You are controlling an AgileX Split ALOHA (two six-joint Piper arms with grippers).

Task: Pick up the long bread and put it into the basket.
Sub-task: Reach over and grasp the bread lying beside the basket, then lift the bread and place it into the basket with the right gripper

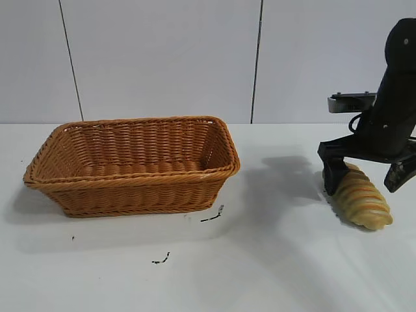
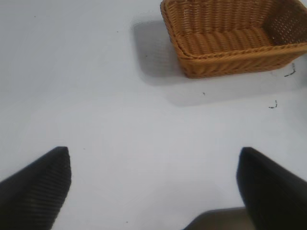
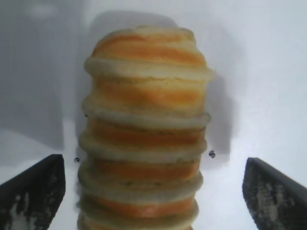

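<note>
The long bread (image 1: 364,199), a tan loaf with spiral orange ridges, lies on the white table at the right. My right gripper (image 1: 366,179) is open and low over its rear end, one finger on each side, not touching. In the right wrist view the bread (image 3: 146,134) runs between the two fingertips (image 3: 38,184), with gaps on both sides. The basket (image 1: 133,162), orange-brown wicker, stands empty at the left; it also shows in the left wrist view (image 2: 230,38). My left gripper (image 2: 153,177) is open and empty over bare table, out of the exterior view.
Small black marks (image 1: 211,216) lie on the table in front of the basket's right corner. A white panelled wall stands behind the table.
</note>
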